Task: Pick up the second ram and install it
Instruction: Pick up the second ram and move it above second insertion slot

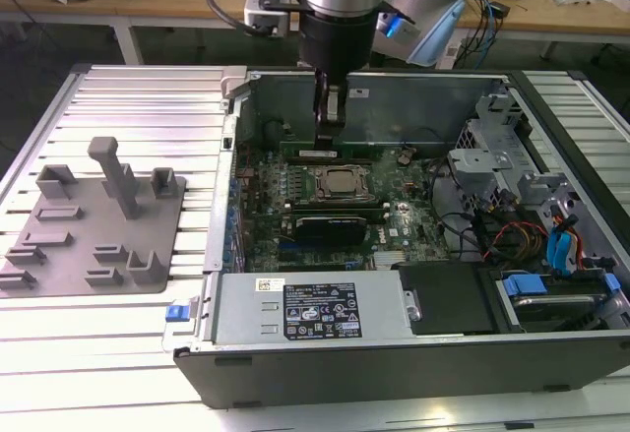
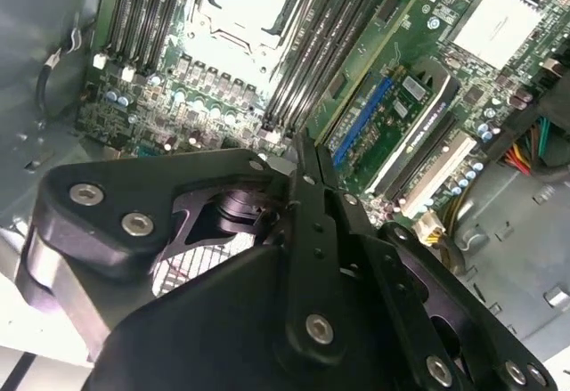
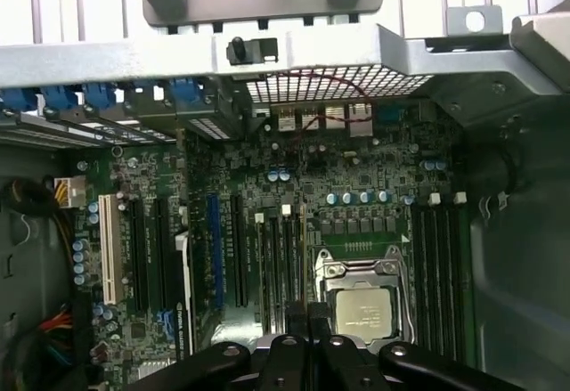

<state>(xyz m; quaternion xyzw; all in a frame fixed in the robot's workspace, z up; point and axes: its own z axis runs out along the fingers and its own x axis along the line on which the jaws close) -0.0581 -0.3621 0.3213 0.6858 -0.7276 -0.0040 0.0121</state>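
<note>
Far on the exterior view's left, on the ribbed table (image 1: 148, 107): a grey fixture (image 1: 94, 220) of pegs and pockets, well apart from the work. Next along, the open computer case (image 1: 239, 147), its side wall standing between fixture and motherboard.

Mid-case, reaching straight down from the arm: the gripper (image 1: 328, 139), drawn narrow, fingertips (image 3: 296, 320) together with no real gap in both wrist views. Sits right over the bank of memory slots (image 3: 283, 257), just beside the processor (image 1: 340, 184); clear of the slots.

As for the second ram: the green, labelled stick at the fingertips. Held by its edge between the fingertips, above the board and not in a slot. Reads as the carry towards the slot, not the pick-up. Calls, for the push to come, for a square, vertical line along the slot, no twist, and latches free at both ends.

Nearer the camera than the processor: the black expansion card (image 1: 340, 223), close but clear of the gripper. Tight sideways among neighbouring slots and socket; open overhead for a straight lift.

Towards the exterior view's right: drive cage (image 1: 492, 166) and loose cables (image 1: 492, 235), well apart, no hindrance here.
</note>
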